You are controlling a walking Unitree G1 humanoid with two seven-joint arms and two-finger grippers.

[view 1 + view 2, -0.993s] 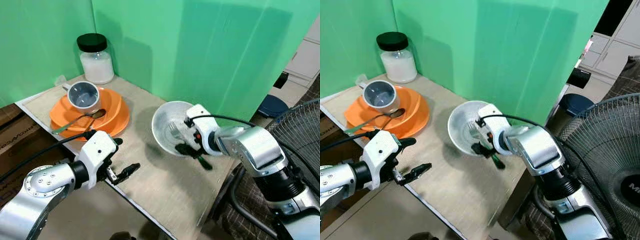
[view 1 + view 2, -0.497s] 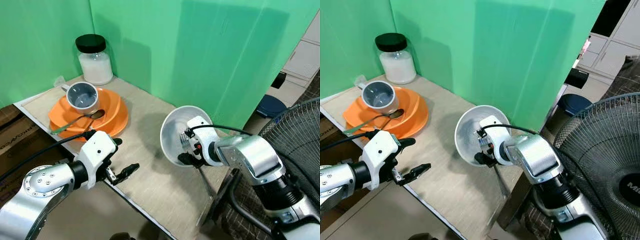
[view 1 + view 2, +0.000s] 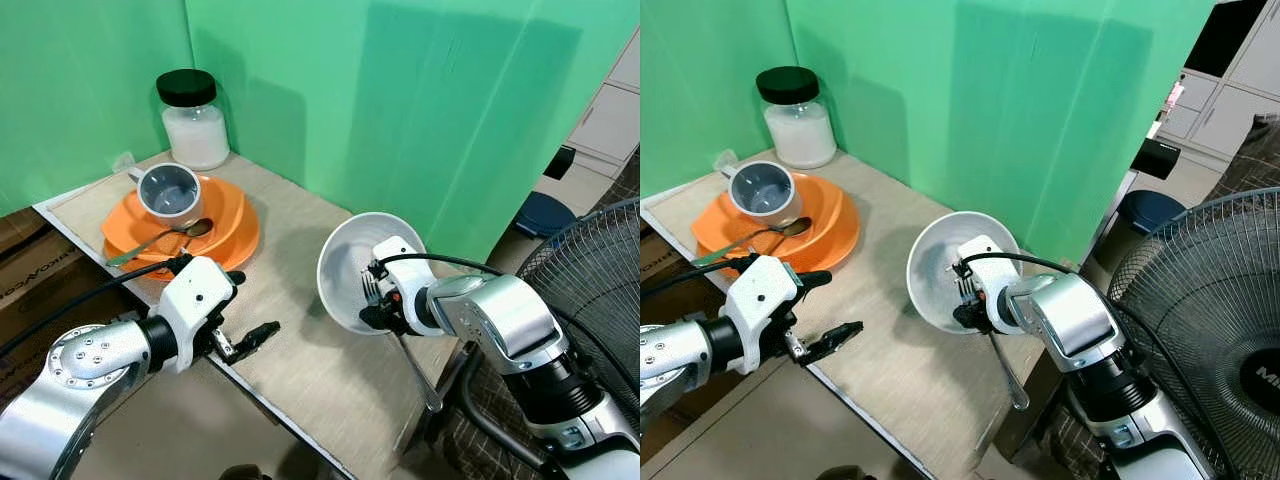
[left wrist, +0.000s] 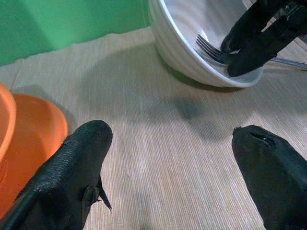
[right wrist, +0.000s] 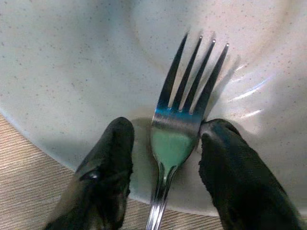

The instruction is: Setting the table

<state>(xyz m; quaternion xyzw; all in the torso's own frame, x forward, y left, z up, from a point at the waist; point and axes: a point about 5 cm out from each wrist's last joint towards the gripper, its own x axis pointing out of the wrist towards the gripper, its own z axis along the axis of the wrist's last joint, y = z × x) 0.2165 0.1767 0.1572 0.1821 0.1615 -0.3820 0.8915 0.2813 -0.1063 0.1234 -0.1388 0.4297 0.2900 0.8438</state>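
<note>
The right gripper (image 5: 165,165) sits at the near rim of the white bowl (image 3: 345,265), which is tipped up on its edge so its hollow faces away from the green wall. Its two fingers (image 5: 103,167) stand apart with the neck of a fork (image 5: 184,115) between them; one finger just touches the fork's shoulder, the other stands a little off, so whether they truly grip it cannot be told. The fork's long axis runs from the gripper up into the bowl: its four tines lie against the bowl's inner wall, pointing away from the gripper toward the bowl's centre, while its handle (image 3: 1005,370) trails out past the rim, back under the gripper, slanting down toward the table's near right edge.

The left gripper (image 4: 177,158) hovers low over the table (image 3: 300,350), well to the left of the bowl, fingers spread wide with nothing between them. It points across the bare tabletop toward the bowl and the right gripper.

Beyond the left gripper, nearer the wall, an orange plate (image 3: 225,225) holds a grey mug (image 3: 168,190) and a spoon (image 3: 165,238); the spoon lies slantwise, bowl end toward the plate's middle. Behind the plate, in the corner, stands a jar (image 3: 193,118) with a black lid.
</note>
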